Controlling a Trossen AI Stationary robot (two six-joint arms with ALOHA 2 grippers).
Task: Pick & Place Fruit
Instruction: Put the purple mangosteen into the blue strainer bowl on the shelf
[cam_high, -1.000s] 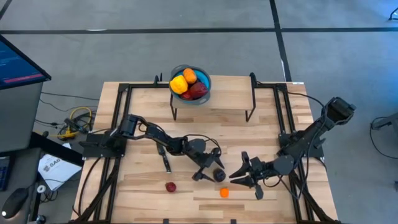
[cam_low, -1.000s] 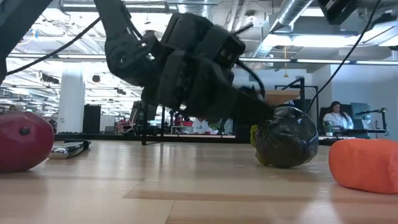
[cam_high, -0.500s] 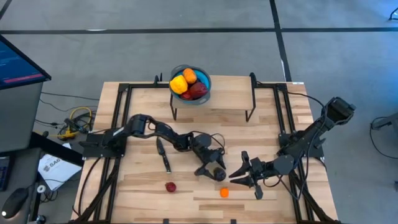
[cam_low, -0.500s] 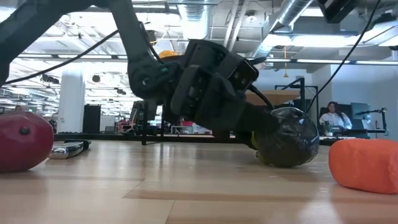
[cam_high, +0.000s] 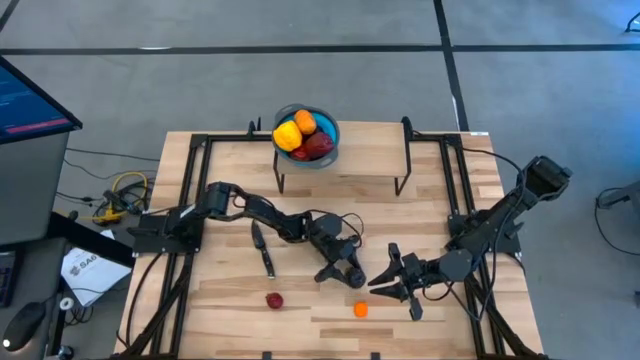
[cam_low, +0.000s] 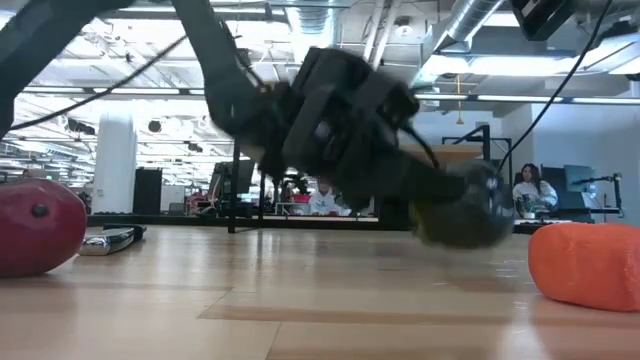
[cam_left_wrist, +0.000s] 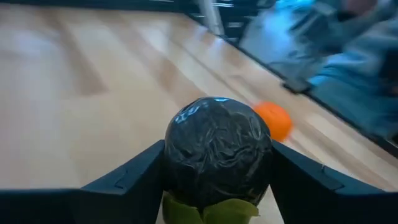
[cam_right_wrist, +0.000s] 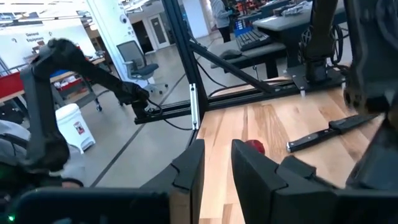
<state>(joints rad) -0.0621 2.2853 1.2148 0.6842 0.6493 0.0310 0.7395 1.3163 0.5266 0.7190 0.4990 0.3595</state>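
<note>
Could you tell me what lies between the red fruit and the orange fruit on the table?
Only bare wood lies between the red fruit and the orange fruit, seen in the high view.

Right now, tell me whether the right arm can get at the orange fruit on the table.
Probably yes. The orange fruit lies bare on the table, just ahead of the right pincer, nothing between them. The left pincer, around the black fruit, sits close by and could crowd the approach.
</note>
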